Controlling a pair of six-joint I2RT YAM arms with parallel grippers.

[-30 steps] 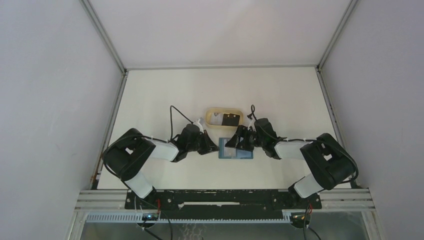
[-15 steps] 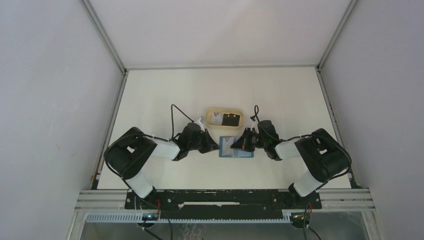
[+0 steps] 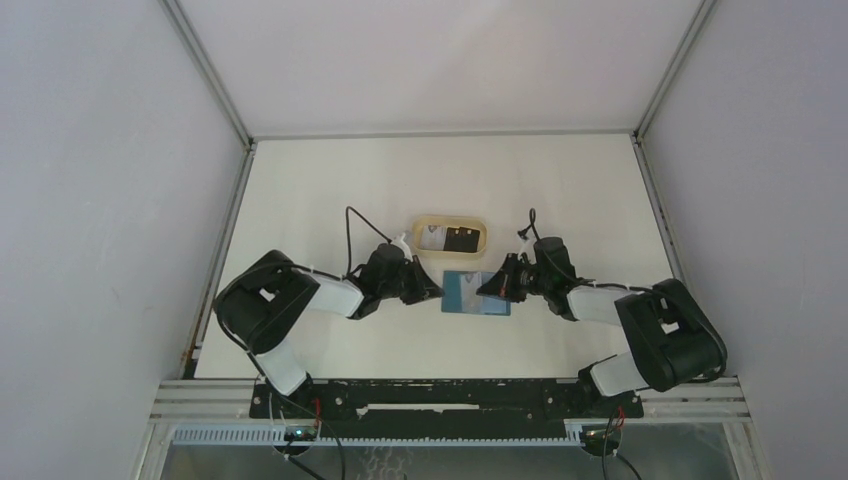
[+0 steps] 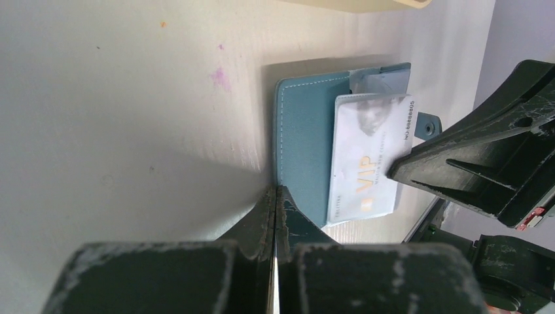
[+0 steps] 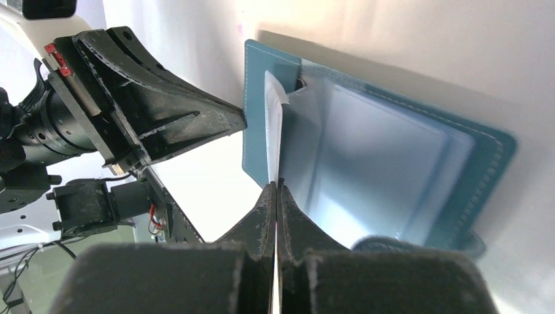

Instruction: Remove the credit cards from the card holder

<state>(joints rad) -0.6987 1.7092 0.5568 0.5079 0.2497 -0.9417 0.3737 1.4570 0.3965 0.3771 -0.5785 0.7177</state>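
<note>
Two claws meet at the open card holder (image 3: 490, 303) lying mid-worktop (image 3: 560, 190);
its white card (image 4: 366, 157), over the left half, is pinched in the right claw (image 3: 484, 289); the left claw (image 3: 436, 293), fully closed, touches the holder's left edge.

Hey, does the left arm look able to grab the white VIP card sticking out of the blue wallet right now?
Probably not. The left hand is shut at the card holder's edge, and the right hand is clamped on the white card, blocking its far end.
</note>
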